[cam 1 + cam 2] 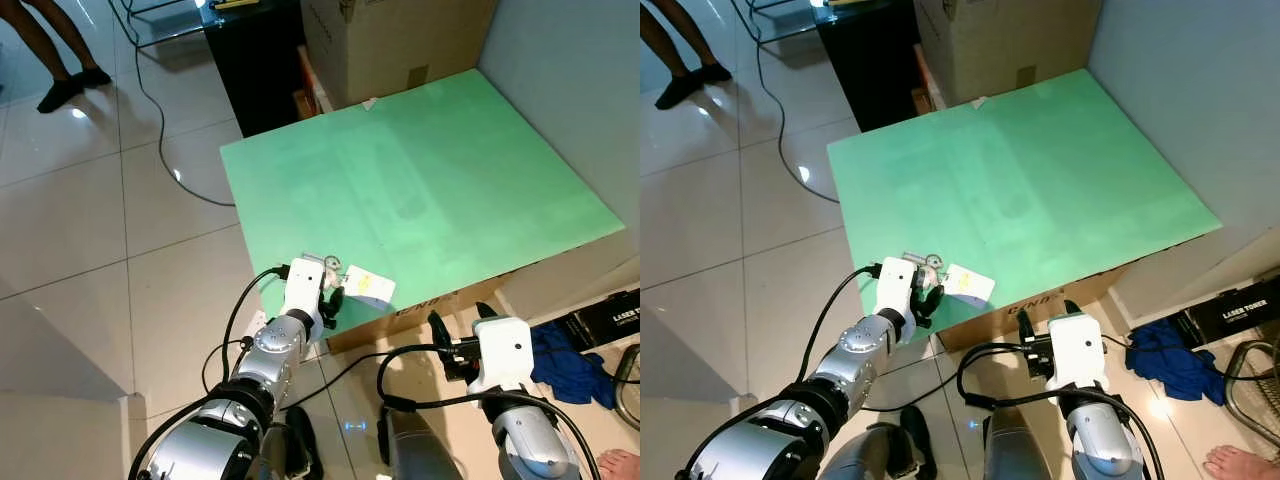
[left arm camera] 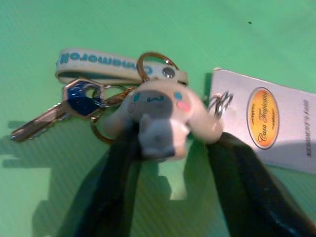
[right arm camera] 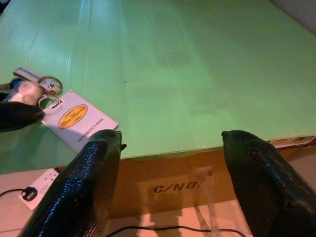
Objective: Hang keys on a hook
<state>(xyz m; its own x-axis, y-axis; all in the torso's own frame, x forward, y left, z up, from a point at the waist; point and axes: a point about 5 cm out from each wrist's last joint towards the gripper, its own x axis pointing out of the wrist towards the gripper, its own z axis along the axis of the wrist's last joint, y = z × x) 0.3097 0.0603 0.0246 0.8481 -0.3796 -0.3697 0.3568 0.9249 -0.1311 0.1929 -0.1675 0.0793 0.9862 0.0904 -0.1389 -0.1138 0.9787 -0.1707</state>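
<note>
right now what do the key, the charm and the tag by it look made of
Key: bare metal blade, blue head cover, likely plastic. Charm: matte soft-looking rubber or vinyl, moulded face. Tag: flat white printed card, possibly laminated.

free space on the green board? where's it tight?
Most of the green board is bare, from the cardboard box at the far edge to the wall side. The near left corner is crowded: the keys and white tag lie there, with the left gripper open around the keychain figure.

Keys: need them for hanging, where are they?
The key bunch with its white charm lies at the green board's near-left corner, between the left gripper's fingers.
</note>
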